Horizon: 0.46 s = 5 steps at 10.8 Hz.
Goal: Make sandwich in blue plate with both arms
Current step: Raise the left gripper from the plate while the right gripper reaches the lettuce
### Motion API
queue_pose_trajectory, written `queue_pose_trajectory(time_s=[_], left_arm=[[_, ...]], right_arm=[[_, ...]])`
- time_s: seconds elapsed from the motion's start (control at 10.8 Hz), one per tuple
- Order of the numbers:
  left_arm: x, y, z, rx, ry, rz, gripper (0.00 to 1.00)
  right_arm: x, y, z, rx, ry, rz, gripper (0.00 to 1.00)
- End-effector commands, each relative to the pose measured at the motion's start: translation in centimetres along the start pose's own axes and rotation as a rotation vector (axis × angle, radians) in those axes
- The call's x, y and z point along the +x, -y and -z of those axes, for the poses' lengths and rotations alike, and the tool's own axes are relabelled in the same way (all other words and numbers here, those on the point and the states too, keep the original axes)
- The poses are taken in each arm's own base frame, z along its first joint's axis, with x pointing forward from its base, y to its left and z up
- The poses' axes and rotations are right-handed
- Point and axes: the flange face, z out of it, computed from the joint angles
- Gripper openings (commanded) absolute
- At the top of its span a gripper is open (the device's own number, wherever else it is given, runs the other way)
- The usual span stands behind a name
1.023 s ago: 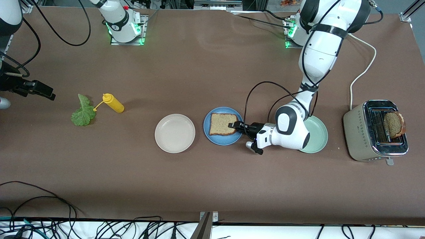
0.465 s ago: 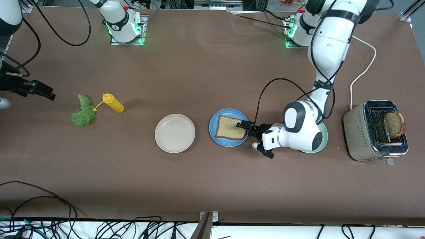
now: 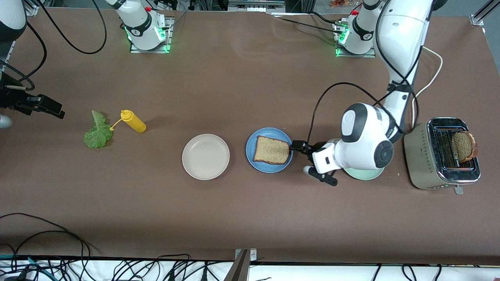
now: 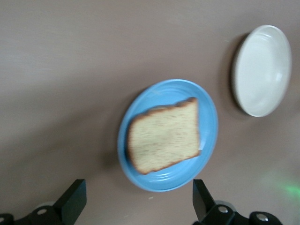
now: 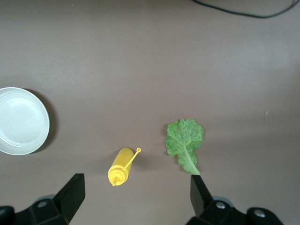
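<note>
A square brown bread slice lies flat on the blue plate in the middle of the table. My left gripper is open and empty, raised above the table beside the plate's rim on the side toward the left arm's end. In the left wrist view the bread slice and the blue plate sit just ahead of the left gripper. A second bread slice stands in the toaster. The lettuce leaf lies at the right arm's end. My right gripper waits open above the table near it; the right wrist view shows the right gripper and the lettuce leaf.
A cream-white plate sits beside the blue plate. A yellow squeeze bottle lies beside the lettuce. A pale green plate is mostly hidden under the left arm. The toaster's white cord runs toward the left arm's base.
My left gripper has let go of the bread and drawn back off the blue plate toward the left arm's end. The plate with the bread shifted slightly the same way. The right arm has not moved.
</note>
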Motion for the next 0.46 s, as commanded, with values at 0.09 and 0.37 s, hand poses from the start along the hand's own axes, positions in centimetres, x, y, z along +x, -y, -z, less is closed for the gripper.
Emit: queue_pose_trajectory(time_s=[0.09, 0.37], left_arm=[[-1.4, 2.8, 9.6, 0.321, -0.062, 0.011, 1.0], [-2.9, 3.6, 15.8, 0.492, -0.111, 0.016, 1.0]], right_arm=[[1.7, -0.2, -2.8, 0.0, -0.009, 0.123, 1.0], [2.0, -0.5, -8.4, -0.018, -0.026, 0.143, 1.0]])
